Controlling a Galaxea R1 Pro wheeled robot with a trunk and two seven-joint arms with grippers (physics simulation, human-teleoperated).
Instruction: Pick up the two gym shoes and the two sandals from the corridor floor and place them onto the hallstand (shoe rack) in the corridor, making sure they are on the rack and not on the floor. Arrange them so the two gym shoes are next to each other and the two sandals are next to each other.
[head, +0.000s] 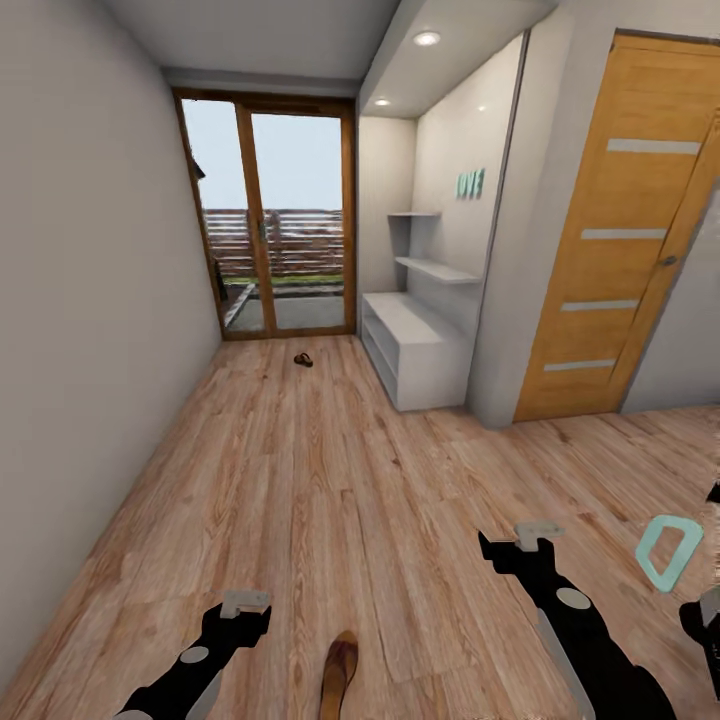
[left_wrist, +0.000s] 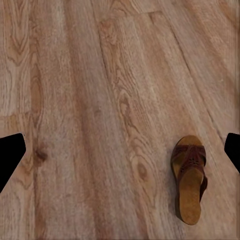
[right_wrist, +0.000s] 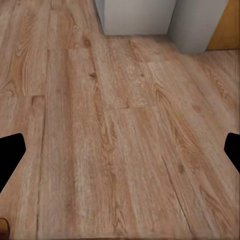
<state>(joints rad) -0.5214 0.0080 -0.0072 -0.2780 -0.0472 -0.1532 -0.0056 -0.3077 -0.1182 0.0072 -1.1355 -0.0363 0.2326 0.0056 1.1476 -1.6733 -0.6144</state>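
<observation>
Sandals: one brown sandal (head: 338, 672) lies flat on the corridor floor (head: 330, 470), way short of the hallstand (head: 415, 350); from the left wrist it's toe-up, strap side showing (left_wrist: 189, 177).
Second sandal: a small dark one (head: 303, 359) sits near the glass door, just left of the hallstand.
Left pincer (head: 245, 604): spread wide, nothing in it, next to the near sandal.
Right pincer (head: 538, 535): also released, empty, over bare planks.

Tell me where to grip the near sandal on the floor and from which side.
Grip the sandal from above, across its narrow middle, fingers on its two long edges. It lies flat, sole down, on the corridor floor, so its sides are probably the easiest hold.
</observation>
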